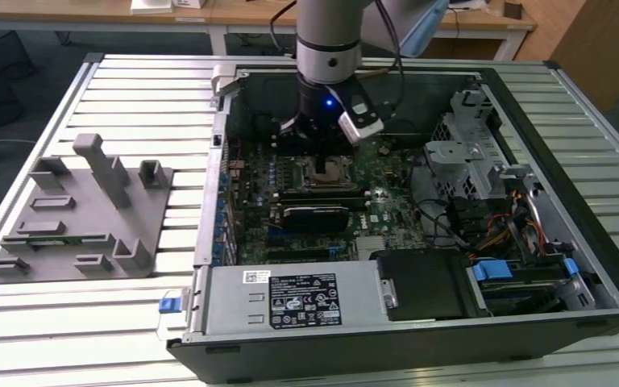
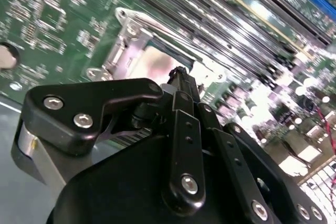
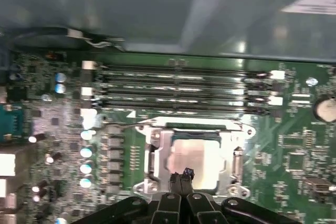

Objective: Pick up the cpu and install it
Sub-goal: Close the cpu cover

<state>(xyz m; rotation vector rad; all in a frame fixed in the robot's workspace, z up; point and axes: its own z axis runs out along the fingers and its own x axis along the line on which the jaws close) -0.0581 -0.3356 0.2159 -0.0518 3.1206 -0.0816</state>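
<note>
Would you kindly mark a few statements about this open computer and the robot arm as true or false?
1. The shiny silver square cpu sits in the socket on the green motherboard. True.
2. The grey plastic fixture block stands outside the black computer case, on the exterior view's left. True.
3. The gripper holds the cpu above the fixture block. False: it hangs inside the case just over the cpu, jaws shut on nothing.
4. The case is closed. False: its side is open, baring the motherboard.

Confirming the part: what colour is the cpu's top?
Shiny silver; the cpu shows best in the first wrist view.
</note>
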